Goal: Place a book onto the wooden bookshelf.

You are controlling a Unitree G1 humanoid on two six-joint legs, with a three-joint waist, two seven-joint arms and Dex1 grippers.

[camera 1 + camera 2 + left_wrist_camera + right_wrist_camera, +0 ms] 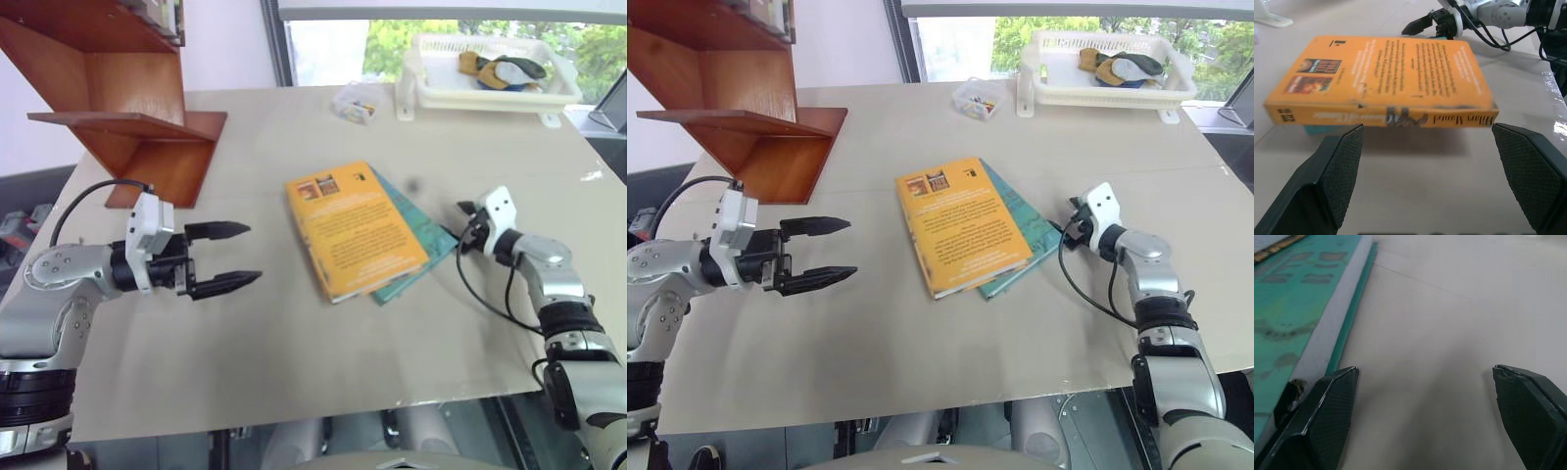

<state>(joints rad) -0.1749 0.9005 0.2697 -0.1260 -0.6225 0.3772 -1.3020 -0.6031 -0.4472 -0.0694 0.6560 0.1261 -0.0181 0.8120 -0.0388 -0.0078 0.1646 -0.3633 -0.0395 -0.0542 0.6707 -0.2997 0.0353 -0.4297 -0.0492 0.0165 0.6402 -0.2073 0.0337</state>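
Observation:
The thick orange-yellow book (353, 227) lies flat mid-table, resting on a thinner teal book (428, 238). At the table's far left stands the reddish-brown wooden bookshelf (137, 108). My left gripper (253, 255) hovers left of the book, open and empty, and points at its spine (1386, 117). My right gripper (464, 228) is low over the table just right of the teal book, open and holding nothing. In the right wrist view the teal cover's edge (1349, 313) runs beside one finger (1327, 416).
A white plastic basket (431, 93) with some cloth items stands at the far right by the window. A small clear box (358, 101) sits left of it. The table's front edge (294, 416) is close to me.

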